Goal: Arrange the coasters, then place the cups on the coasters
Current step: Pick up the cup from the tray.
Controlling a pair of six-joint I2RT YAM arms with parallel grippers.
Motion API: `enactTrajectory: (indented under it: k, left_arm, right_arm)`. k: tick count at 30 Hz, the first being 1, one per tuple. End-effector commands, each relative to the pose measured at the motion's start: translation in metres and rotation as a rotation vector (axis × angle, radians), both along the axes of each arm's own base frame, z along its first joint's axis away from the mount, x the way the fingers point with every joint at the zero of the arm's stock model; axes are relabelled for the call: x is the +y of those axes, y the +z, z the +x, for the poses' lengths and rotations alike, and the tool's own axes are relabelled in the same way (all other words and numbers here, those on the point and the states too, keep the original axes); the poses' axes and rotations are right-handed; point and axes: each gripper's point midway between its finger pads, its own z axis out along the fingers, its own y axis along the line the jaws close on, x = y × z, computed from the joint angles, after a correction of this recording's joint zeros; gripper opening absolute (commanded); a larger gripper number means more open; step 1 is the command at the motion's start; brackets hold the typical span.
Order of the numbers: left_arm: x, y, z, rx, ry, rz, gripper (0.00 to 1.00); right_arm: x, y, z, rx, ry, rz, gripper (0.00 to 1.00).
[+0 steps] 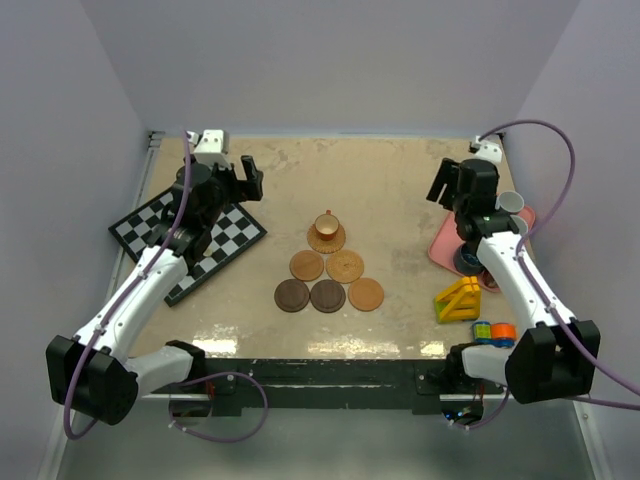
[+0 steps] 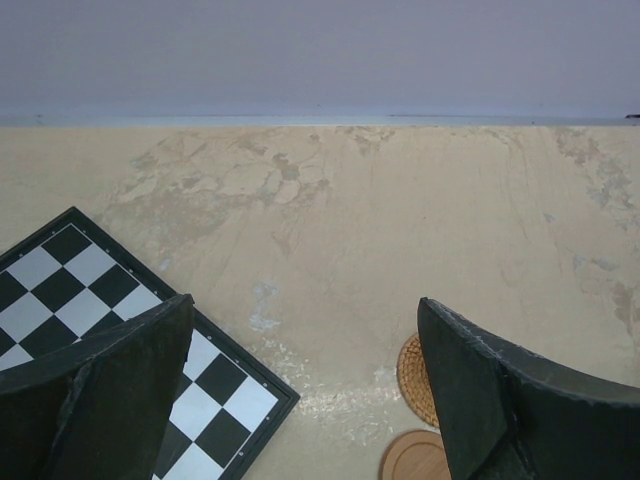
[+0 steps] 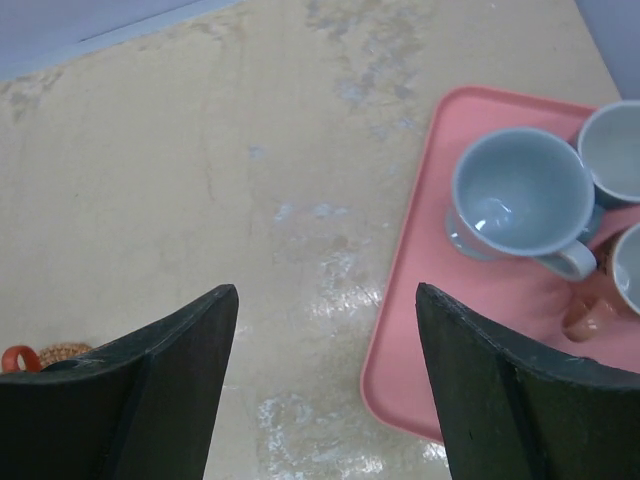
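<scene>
Coasters lie in a triangle at table centre. An orange cup stands on the 12 o'clock apex, and five coasters are bare. Step in hand, apparently: fetching a second cup. Right gripper, jaws apart and empty, hovers beside the pink tray at 3 o'clock. The next move likely calls for descending onto the pale cup. Left gripper hangs at 10 o'clock, jaws apart and empty.

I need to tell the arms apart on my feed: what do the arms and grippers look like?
Both arms match: the left arm and right arm have white links between bulky black joints. Each carries a loose purple cable. The left gripper and right gripper are black, with two broad, wedge-shaped fingers. No markings are visible.
</scene>
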Motion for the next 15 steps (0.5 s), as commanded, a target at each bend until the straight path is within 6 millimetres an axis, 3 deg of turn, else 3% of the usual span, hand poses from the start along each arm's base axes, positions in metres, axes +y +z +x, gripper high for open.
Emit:
enactTrajectory:
  k: [1, 7, 11, 15]
  left_arm:
    - [-0.005, 0.012, 0.003, -0.045, -0.023, -0.029, 0.98]
    - [-0.007, 0.012, 0.002, -0.043, -0.031, -0.036, 0.98]
    - [-0.011, 0.014, 0.002, -0.043, -0.048, -0.049, 0.98]
    - [-0.012, 0.015, 0.001, -0.042, -0.053, -0.052, 0.98]
  right_arm:
    - [-0.013, -0.028, -0.018, 0.083, -0.100, 0.111, 0.75]
    - [-0.044, -0.078, -0.043, 0.257, -0.306, 0.085, 0.75]
    - [-0.051, -0.097, -0.051, 0.303, -0.349, 0.097, 0.75]
    - [-0.074, -0.108, -0.054, 0.326, -0.425, 0.062, 0.74]
